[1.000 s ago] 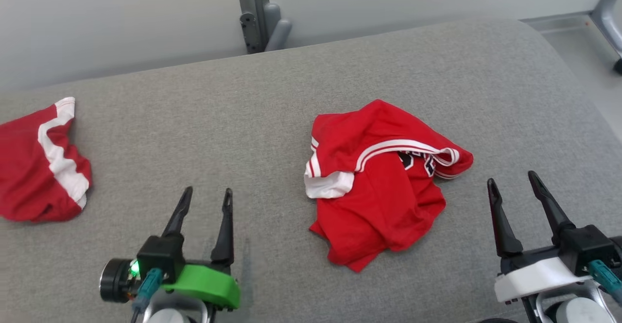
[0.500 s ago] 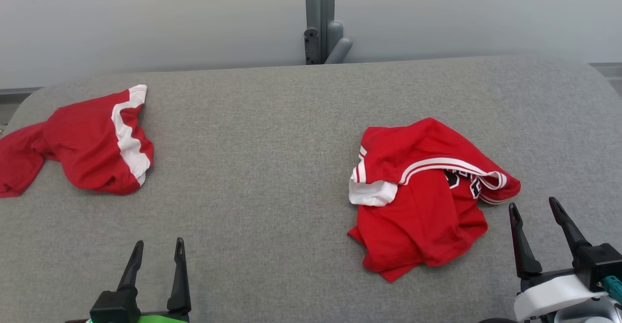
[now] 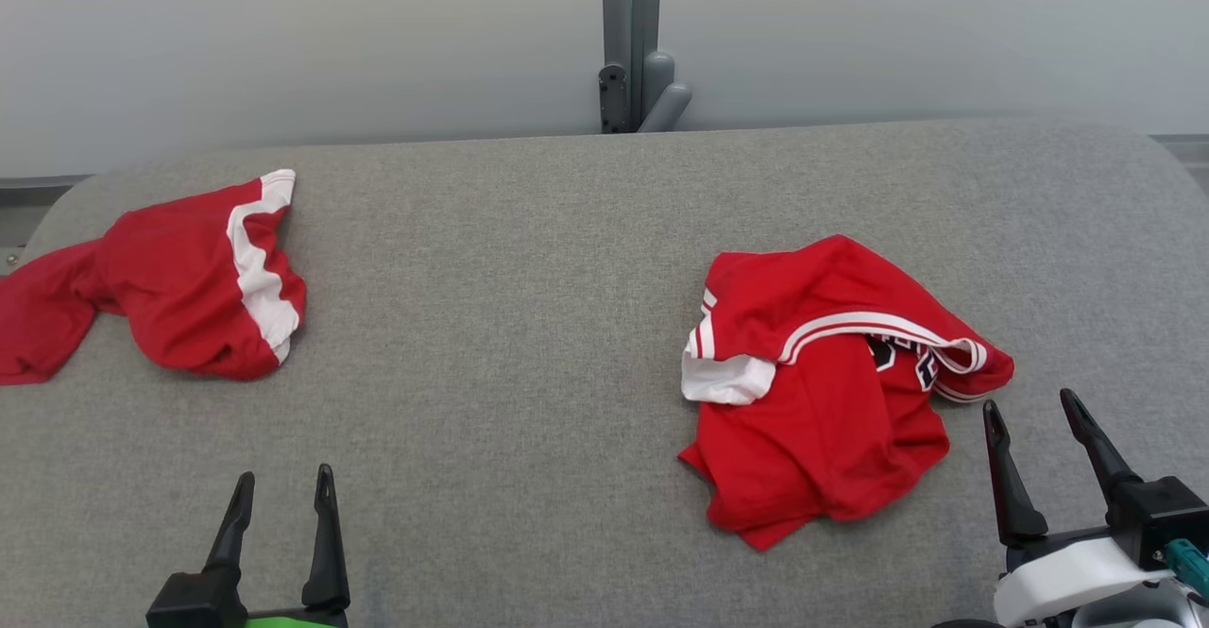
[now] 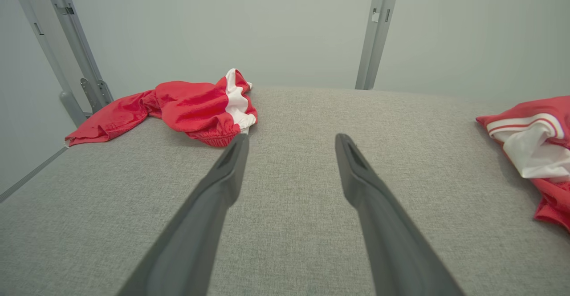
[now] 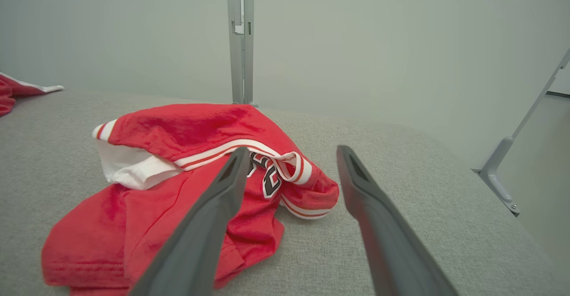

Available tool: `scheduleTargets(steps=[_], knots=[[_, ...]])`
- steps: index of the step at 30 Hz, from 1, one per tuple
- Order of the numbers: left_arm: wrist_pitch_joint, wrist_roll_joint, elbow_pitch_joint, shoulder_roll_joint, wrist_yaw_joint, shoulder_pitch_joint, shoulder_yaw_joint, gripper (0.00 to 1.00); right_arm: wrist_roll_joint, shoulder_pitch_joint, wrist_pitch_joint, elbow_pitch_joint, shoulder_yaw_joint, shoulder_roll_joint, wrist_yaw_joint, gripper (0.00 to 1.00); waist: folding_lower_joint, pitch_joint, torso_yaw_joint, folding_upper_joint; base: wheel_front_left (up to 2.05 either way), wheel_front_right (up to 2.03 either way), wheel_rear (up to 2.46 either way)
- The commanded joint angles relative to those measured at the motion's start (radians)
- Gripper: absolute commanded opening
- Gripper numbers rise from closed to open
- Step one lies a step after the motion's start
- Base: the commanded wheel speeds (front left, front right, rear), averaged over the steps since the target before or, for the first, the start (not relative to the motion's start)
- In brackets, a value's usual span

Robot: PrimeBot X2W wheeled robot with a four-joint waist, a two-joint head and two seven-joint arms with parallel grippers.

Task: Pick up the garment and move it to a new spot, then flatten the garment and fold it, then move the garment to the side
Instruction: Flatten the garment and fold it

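Note:
A crumpled red garment [image 3: 822,401] with white-striped trim and dark lettering lies right of centre on the grey padded surface [image 3: 519,326]; it is also in the right wrist view [image 5: 178,153] and at the right edge of the left wrist view [image 4: 534,140]. My right gripper [image 3: 1030,401] stands open just right of it, above the surface, holding nothing; the garment lies ahead and to the left of its fingers [image 5: 294,149]. My left gripper [image 3: 283,473] is open and empty at the lower left [image 4: 291,136], far from that garment.
A second red garment [image 3: 179,297] with a broad white stripe lies bunched at the far left, partly over the edge [image 4: 196,107]. A grey metal post [image 3: 631,42] rises behind the surface against a pale wall. Bare grey surface lies between the two garments.
The head camera has turned, shifting the whole picture so both garments sit further right and both grippers lower. Neither garment has changed shape. Both grippers stay open.

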Motion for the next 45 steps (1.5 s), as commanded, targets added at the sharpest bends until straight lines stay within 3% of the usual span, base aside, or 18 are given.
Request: scheduleTargets(steps=[1, 14, 19, 24, 28, 35, 44, 45], knots=[[0.000, 0.012, 0.005, -0.005, -0.009, 0.009, 0.011, 1.00, 0.004, 0.006, -0.003, 0.003, 0.001, -0.005, 0.000, 1.00, 0.0001, -0.001, -0.003, 0.0120, 0.00, 0.00, 0.00], [0.000, 0.013, 0.038, -0.025, -0.041, -0.027, 0.016, 1.00, 0.008, -0.019, -0.003, 0.009, 0.014, 0.002, 0.000, 1.00, 0.0001, 0.021, -0.026, 0.0120, 0.00, 0.00, 0.00], [0.000, -0.086, 0.095, -0.027, -0.062, -0.101, -0.143, 1.00, 0.012, -0.052, -0.003, 0.006, 0.040, 0.000, 0.000, 1.00, 0.0001, 0.051, -0.075, 0.0120, 0.00, 0.00, 0.00], [0.000, -0.181, 0.189, -0.025, -0.049, -0.267, -0.359, 1.00, 0.020, -0.098, -0.003, -0.003, 0.052, 0.007, 0.000, 1.00, 0.0001, 0.109, -0.159, 0.0120, 0.00, 0.00, 0.00], [0.002, -0.179, 0.312, -0.024, -0.053, -0.388, -0.459, 1.00, 0.022, -0.107, -0.003, 0.000, 0.052, 0.020, 0.000, 1.00, 0.0001, 0.128, -0.215, 0.0120, 0.00, 0.00, 0.00], [0.015, -0.159, 0.511, -0.024, -0.052, -0.526, -0.503, 1.00, 0.028, -0.104, -0.003, 0.009, 0.041, 0.037, 0.000, 1.00, 0.0001, 0.140, -0.286, 0.0120, 0.00, 0.00, 0.00], [0.014, -0.172, 0.683, -0.023, -0.030, -0.628, -0.493, 1.00, 0.031, -0.113, -0.003, 0.008, 0.039, 0.055, 0.000, 1.00, 0.0001, 0.146, -0.317, 0.0120, 0.00, 0.00, 0.00], [0.010, -0.175, 0.688, -0.023, -0.035, -0.631, -0.495, 0.80, 0.030, -0.114, -0.003, 0.008, 0.037, 0.055, 0.000, 1.00, 0.0001, 0.146, -0.317, 0.0120, 0.00, 0.00, 0.00]])
